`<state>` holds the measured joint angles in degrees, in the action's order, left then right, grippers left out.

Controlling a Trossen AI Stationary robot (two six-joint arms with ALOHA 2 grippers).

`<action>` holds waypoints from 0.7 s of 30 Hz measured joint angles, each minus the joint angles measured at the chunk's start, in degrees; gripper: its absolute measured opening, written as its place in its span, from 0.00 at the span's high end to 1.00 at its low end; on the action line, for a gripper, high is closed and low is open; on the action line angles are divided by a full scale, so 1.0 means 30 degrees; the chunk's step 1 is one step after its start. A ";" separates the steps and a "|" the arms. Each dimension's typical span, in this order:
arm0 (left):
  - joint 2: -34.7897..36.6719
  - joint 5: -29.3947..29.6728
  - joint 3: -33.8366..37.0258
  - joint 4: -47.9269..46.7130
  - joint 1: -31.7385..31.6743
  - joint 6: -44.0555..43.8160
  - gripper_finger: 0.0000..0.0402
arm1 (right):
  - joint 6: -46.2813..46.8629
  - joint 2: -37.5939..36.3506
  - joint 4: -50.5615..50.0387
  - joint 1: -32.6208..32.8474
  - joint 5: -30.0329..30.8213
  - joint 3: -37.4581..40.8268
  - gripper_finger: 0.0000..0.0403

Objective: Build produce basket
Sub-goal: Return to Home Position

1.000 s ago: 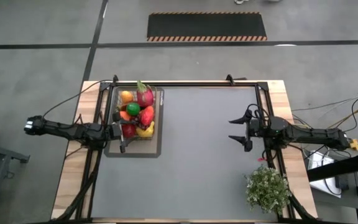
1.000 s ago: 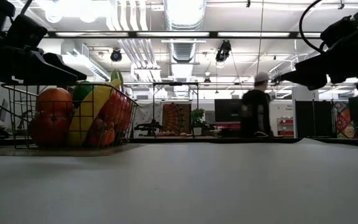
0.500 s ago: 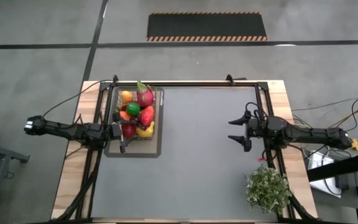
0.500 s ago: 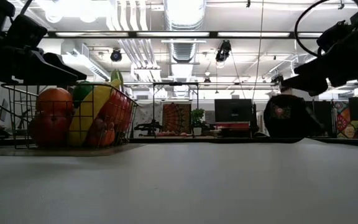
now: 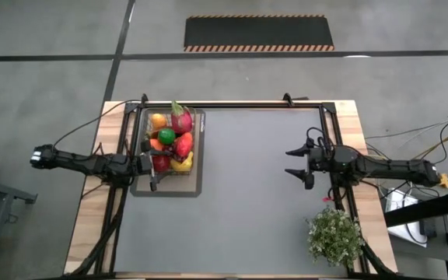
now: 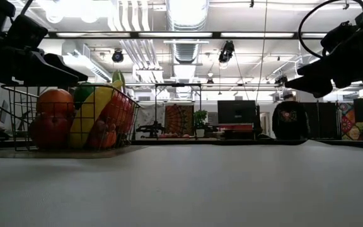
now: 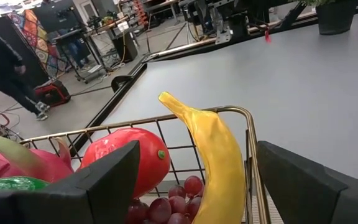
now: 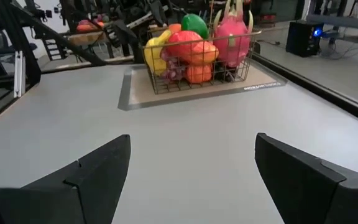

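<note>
Red, yellow and green toy produce (image 5: pixel 169 141) sits heaped in the dark rectangular wire-mesh basket (image 6: pixel 19 116) at the table's 10 o'clock, so filling looks finished. Going home calls for drawing both arms clear. Black left gripper (image 5: pixel 153 171), over the basket's 6 o'clock rim, gapes wide and empty; right gripper (image 5: pixel 290 162), at 3 o'clock, likewise.

Basket (image 5: pixel 145 128) sitting on tray (image 5: pixel 199 185), table's left-rear, holding piled produce (image 5: pixel 171 146); dragon fruit (image 5: pixel 180 120), lime (image 5: pixel 166 136) showing on top. Left gripper (image 5: pixel 155 166) hovering over basket's front-left corner. Right gripper (image 5: pixel 292 162) hanging at right, fingers spread. Potted plant (image 5: pixel 334 236) standing front-right.
</note>
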<state>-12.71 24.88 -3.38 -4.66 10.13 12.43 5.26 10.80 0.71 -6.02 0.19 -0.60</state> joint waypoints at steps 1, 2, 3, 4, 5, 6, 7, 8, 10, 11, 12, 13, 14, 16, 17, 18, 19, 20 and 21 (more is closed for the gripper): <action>-0.0021 0.0000 0.0000 0.0007 0.0000 -0.0001 0.25 | -0.0018 -0.0080 0.0000 0.0000 0.0001 0.0000 0.19; -0.0057 0.0000 0.0007 0.0014 0.0007 0.0003 0.25 | -0.0074 -0.0100 0.0000 0.0000 0.0000 0.0000 0.19; -0.0085 0.0000 0.0007 0.0021 0.0001 -0.0001 0.25 | -0.0150 -0.0120 0.0006 0.0000 0.0001 0.0000 0.19; -0.0094 0.0000 0.0007 0.0028 0.0007 0.0002 0.25 | -0.0189 -0.0161 0.0013 0.0000 0.0001 0.0000 0.19; -0.0094 0.0000 0.0007 0.0028 0.0005 0.0007 0.25 | -0.0273 -0.0199 0.0022 0.0000 0.0000 0.0000 0.19; -0.0094 0.0000 0.0007 0.0028 0.0000 0.0007 0.25 | -0.0466 -0.0224 0.0073 0.0000 0.0004 0.0000 0.19; -0.0094 0.0000 0.0007 0.0030 0.0004 0.0007 0.25 | -0.0561 -0.0220 0.0205 0.0000 0.0026 0.0004 0.19; -0.0085 0.0000 0.0007 0.0031 0.0000 0.0007 0.25 | -0.0602 -0.0197 0.0364 0.0000 0.0041 0.0007 0.19; -0.0094 0.0000 0.0007 0.0036 0.0001 0.0001 0.25 | -0.0293 -0.0187 0.0723 0.0000 0.0066 0.0007 0.19; -0.0094 0.0000 0.0007 0.0036 0.0006 0.0002 0.25 | -0.0213 -0.0211 0.0829 -0.0002 0.0074 0.0007 0.19; -0.0094 -0.0001 0.0007 0.0036 0.0000 0.0000 0.25 | -0.0535 -0.0673 0.0687 -0.0130 0.0053 0.0007 0.19; -0.0094 -0.0014 0.0007 0.0036 0.0006 0.0000 0.25 | -0.1079 -0.1414 0.0276 -0.0276 -0.0228 0.0007 0.19; -0.0088 -0.0008 0.0007 0.0037 0.0001 -0.0001 0.25 | -0.1718 -0.2026 -0.0032 -0.0363 -0.0352 -0.0013 0.19; -0.0072 -0.0038 0.0007 0.0055 0.0007 0.0004 0.25 | -0.2936 -0.2918 -0.0196 -0.0206 -0.0368 -0.0044 0.19; -0.0076 -0.0040 0.0007 0.0058 0.0000 -0.0001 0.25 | -0.3425 -0.3453 -0.0220 -0.0118 -0.0347 -0.0044 0.19; -0.0094 -0.0044 0.0015 0.0058 0.0003 0.0004 0.25 | -0.3922 -0.3580 -0.0230 -0.0043 -0.0242 -0.0045 0.19; -0.0094 -0.0047 0.0015 0.0063 0.0005 0.0001 0.25 | -0.4440 -0.3591 -0.0234 0.0031 -0.0097 -0.0086 0.19; -0.0083 -0.0105 0.0015 0.0061 0.0001 0.0004 0.25 | -0.4911 -0.3597 -0.0259 0.0091 -0.0084 -0.0066 0.19; -0.0058 -0.0095 0.0015 0.0065 0.0007 -0.0001 0.25 | -0.5243 -0.3556 -0.0286 0.0206 -0.0111 -0.0066 0.19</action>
<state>-12.89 24.60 -3.33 -4.47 10.15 12.43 -10.47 0.13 -0.15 -5.40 -0.15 -0.80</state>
